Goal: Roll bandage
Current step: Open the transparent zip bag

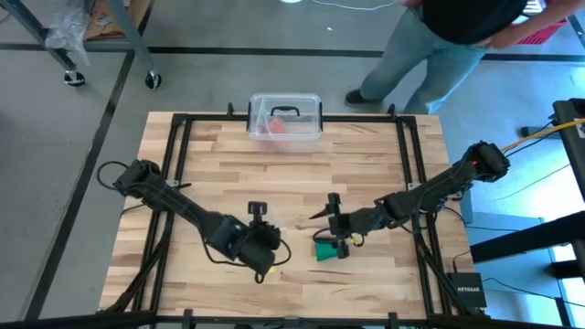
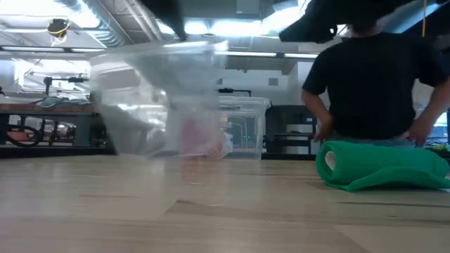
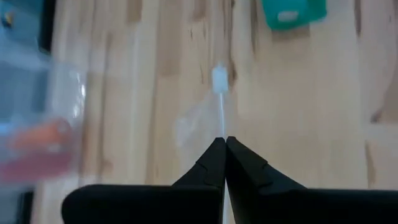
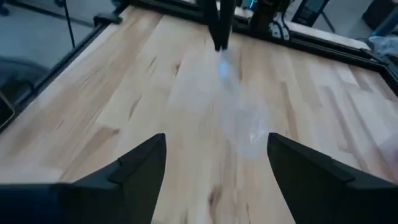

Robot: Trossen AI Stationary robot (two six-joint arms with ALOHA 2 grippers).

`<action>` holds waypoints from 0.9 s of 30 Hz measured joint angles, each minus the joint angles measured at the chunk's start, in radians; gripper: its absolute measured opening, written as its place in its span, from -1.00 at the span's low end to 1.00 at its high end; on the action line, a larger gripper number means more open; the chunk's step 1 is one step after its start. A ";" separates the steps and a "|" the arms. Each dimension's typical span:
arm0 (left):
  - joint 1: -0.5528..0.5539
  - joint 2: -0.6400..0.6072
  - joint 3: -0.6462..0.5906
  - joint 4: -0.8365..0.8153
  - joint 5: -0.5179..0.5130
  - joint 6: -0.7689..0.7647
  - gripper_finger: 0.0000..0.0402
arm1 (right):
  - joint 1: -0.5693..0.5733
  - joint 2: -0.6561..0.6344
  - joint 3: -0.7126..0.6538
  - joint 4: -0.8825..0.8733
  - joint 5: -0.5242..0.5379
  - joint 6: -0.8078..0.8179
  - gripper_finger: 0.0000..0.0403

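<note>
The green bandage (image 1: 326, 249) (image 2: 380, 166) lies on the table, rolled up at one end with a loose tail beside it; it also shows far off in the left wrist view (image 3: 292, 12). My right gripper (image 1: 332, 224) (image 4: 214, 168) hovers open just beside it, touching nothing. My left gripper (image 1: 271, 260) (image 3: 224, 146) is raised left of the bandage, shut on a thin clear plastic wrapper (image 4: 244, 124) (image 2: 162, 98). My left gripper pinches the clear wrapper by one end (image 3: 222, 127) between its two fingertips. The fingers slant down from the table's left. The wrapper hangs below the fingers (image 4: 217, 37). I cannot tell whether its lower end touches the table.
A clear plastic box (image 1: 285, 119) with a black handle and reddish contents stands at the table's far edge, middle. A person (image 1: 439, 46) stands beyond the far edge. A black frame (image 1: 183, 128) runs around the tabletop.
</note>
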 joint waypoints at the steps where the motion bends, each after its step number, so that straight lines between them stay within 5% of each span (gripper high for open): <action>1: 0.010 0.000 0.004 0.022 -0.006 0.034 -1.00 | -0.009 0.005 0.000 0.007 -0.005 -0.012 0.39; 8: 0.086 -0.001 0.018 0.202 -0.019 0.244 -1.00 | -0.068 0.061 0.000 0.103 -0.044 -0.048 0.39; 14: 0.111 -0.001 0.018 0.238 -0.011 0.278 -1.00 | -0.093 0.067 0.000 0.121 -0.098 -0.024 0.31; 27: 0.102 -0.002 0.018 0.291 -0.007 0.291 -1.00 | -0.092 0.067 0.000 0.129 -0.093 -0.013 -0.69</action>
